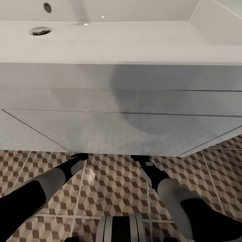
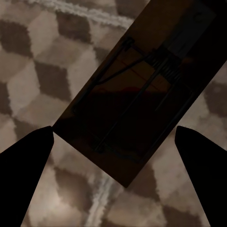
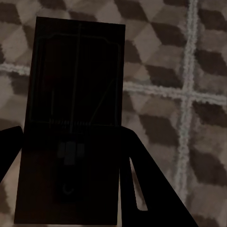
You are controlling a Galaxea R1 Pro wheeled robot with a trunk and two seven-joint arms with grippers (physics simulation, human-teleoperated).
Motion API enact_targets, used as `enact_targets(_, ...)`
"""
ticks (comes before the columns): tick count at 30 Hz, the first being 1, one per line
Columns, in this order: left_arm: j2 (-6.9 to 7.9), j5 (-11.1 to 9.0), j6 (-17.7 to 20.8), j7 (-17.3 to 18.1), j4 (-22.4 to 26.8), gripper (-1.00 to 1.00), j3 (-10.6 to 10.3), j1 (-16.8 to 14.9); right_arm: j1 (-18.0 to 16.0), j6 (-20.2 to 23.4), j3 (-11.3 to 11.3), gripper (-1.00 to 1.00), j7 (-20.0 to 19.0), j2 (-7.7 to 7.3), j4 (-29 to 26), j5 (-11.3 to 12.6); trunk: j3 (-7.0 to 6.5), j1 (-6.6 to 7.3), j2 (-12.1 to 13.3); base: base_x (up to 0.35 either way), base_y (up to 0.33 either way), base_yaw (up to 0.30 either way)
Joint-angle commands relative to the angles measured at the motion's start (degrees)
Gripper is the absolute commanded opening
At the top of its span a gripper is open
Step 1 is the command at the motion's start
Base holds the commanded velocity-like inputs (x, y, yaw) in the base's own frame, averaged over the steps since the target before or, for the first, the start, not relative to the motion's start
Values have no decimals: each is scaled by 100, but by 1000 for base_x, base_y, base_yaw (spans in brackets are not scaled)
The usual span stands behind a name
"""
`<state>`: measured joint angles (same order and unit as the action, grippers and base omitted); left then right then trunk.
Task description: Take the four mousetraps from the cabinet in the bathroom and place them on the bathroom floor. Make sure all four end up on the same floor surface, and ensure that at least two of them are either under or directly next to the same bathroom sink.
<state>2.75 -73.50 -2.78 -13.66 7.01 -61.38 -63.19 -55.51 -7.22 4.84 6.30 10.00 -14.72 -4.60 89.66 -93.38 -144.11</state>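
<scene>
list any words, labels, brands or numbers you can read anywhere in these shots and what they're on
None: no readable text in any view.
The sink is plain white, unmarked.
The bathroom floor tiles carry only the cube pattern.
The mousetrap in the left wrist view and the mousetrap in the right wrist view are dark; no print can be made out on either.
</scene>
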Motion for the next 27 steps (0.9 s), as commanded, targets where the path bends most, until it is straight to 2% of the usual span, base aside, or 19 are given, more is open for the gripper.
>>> enact_targets(1, 6, -53, -12, -40, 19, -100, -49, 0, -4, -8, 35, -100, 56, 0, 1, -32, 9, 1, -1, 0, 0, 0)
enact_targets(27, 27, -60, -12, -40, 33, -100, -43, 0, -65, 117, 35, -100, 150, 0, -119, -23, 20, 1, -1, 0, 0, 0)
